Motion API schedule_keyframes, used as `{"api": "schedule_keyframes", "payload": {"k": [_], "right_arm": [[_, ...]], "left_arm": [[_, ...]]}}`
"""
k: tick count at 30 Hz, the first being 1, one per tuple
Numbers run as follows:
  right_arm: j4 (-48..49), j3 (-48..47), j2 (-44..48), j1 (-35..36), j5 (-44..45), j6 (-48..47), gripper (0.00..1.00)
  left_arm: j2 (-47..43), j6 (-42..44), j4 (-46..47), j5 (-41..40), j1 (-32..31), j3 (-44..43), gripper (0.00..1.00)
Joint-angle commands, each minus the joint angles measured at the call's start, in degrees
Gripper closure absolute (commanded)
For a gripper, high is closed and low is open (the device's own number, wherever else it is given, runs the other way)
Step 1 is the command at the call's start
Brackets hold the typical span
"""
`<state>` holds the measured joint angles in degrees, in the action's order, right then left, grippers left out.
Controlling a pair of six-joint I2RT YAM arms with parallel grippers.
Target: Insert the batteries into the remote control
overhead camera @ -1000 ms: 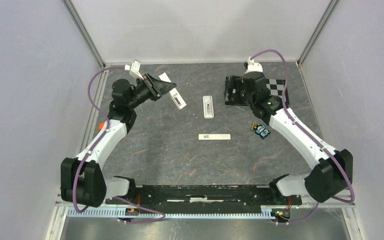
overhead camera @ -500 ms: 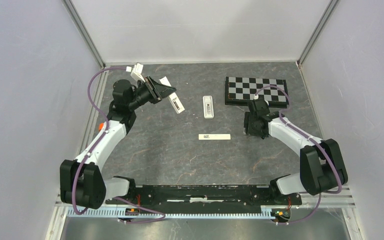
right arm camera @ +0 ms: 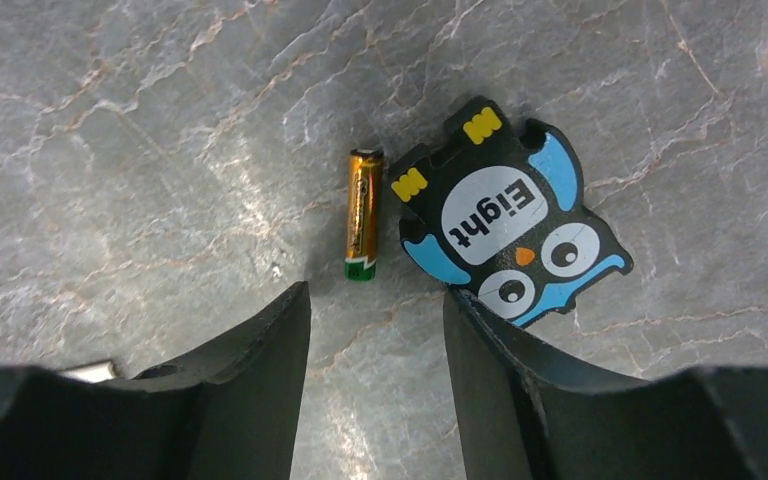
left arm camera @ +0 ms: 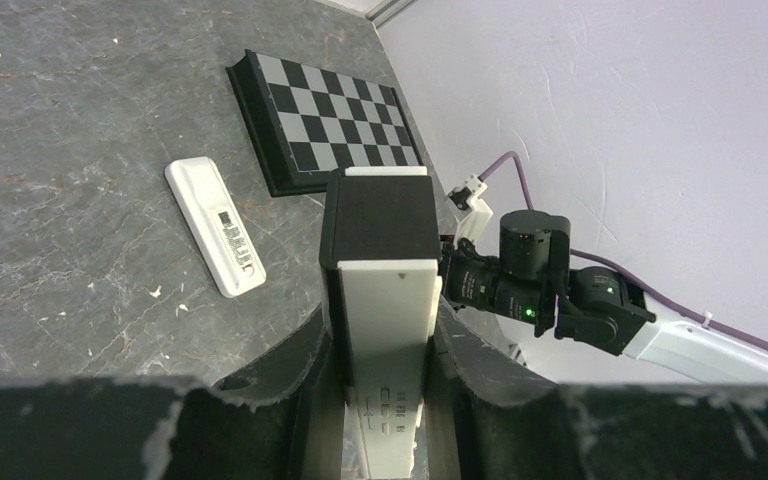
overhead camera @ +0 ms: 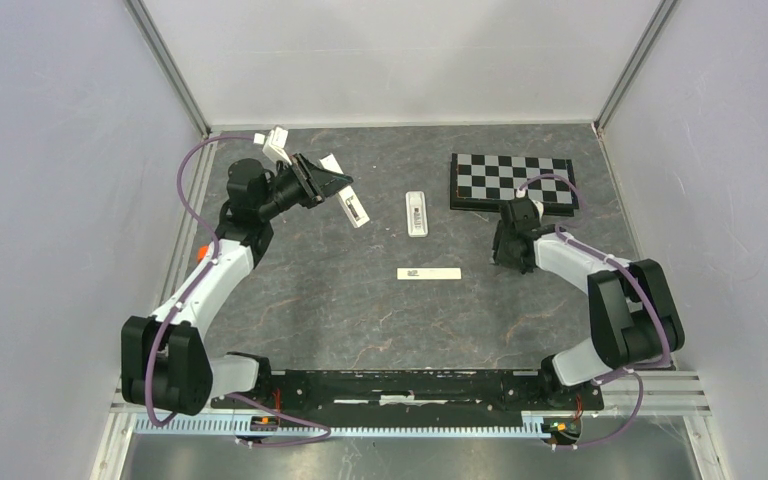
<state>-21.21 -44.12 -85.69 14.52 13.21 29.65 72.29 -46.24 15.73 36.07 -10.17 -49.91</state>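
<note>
Only the left wrist view shows the remote control's (left arm camera: 385, 300) held face: smooth white plastic with a small arrow mark and a black rectangular section toward its far end. The left gripper (left arm camera: 385, 335) is clamped tight on its long edges, holding it raised above the table's (overhead camera: 360, 310) left side. Overhead, a rimmed white rounded-rectangle piece (overhead camera: 417, 213) with a barcode label lies mid-table, with a slim flat white bar (overhead camera: 429, 273) nearer the arms. The battery (right arm camera: 363, 215) shows only in the right wrist view. It is a gold cylinder with a green end, lying on marbled grey stone just beside an owl-shaped tile (right arm camera: 505, 235) printed "Eight". Overhead, the right gripper (overhead camera: 513, 252) covers it. Its jaws stand partly open and empty, the cell just beyond their tips.
</note>
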Motion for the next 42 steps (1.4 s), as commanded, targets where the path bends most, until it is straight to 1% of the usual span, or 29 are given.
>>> {"api": "schedule_keyframes", "payload": {"k": [1,6,14,18,21,24,27,30,34,35,40,42], "right_arm": [[3.42,-2.00,-2.36,-0.27,4.26,0.54,0.45],[2.87,-3.20,-4.22,-0.23,4.24,-0.54,0.59],[0.90,-3.78,-5.39,-0.20,5.70,-1.63,0.69],[1.06,-4.22,-6.45,-0.21,4.93,-2.33,0.79],[1.36,-4.51,-6.66,-0.20,3.93,-2.99,0.85],[2.55,-4.44,-5.92,-0.22,1.66,-4.11,0.91],[4.96,-4.18,-3.95,0.27,-2.18,-5.25,0.93],[8.76,-4.25,-0.53,2.31,-7.12,-8.43,0.92],[10.40,-6.29,3.10,5.69,-12.96,-11.25,0.91],[11.26,-6.60,4.10,6.73,-15.91,-11.59,0.91],[11.29,-11.36,6.83,14.39,-21.64,-13.30,0.90],[13.29,-12.17,7.44,16.27,-27.86,-13.32,0.89]], "left_arm": [[0.53,2.21,1.41,0.05,0.24,-1.19,0.92],[0.48,2.29,1.39,0.05,0.33,-1.24,0.92],[0.48,2.29,1.50,-0.13,0.33,-0.99,0.92],[0.02,2.29,1.62,-0.42,0.33,-0.70,0.92],[-1.99,2.71,2.84,-1.32,0.32,0.07,0.92],[-1.85,3.43,1.52,-0.83,0.33,-0.47,0.92],[-1.15,2.21,2.68,0.28,0.33,0.43,0.92],[-0.26,-0.26,3.52,-0.38,-0.03,1.88,0.93],[3.10,-2.05,1.90,-1.16,-3.17,2.92,0.94],[4.24,-2.27,1.77,-1.00,-4.15,2.98,0.94],[10.55,-3.34,4.93,1.58,-7.17,2.32,0.93],[12.32,-4.38,7.19,3.34,-7.51,2.26,0.93]]}}
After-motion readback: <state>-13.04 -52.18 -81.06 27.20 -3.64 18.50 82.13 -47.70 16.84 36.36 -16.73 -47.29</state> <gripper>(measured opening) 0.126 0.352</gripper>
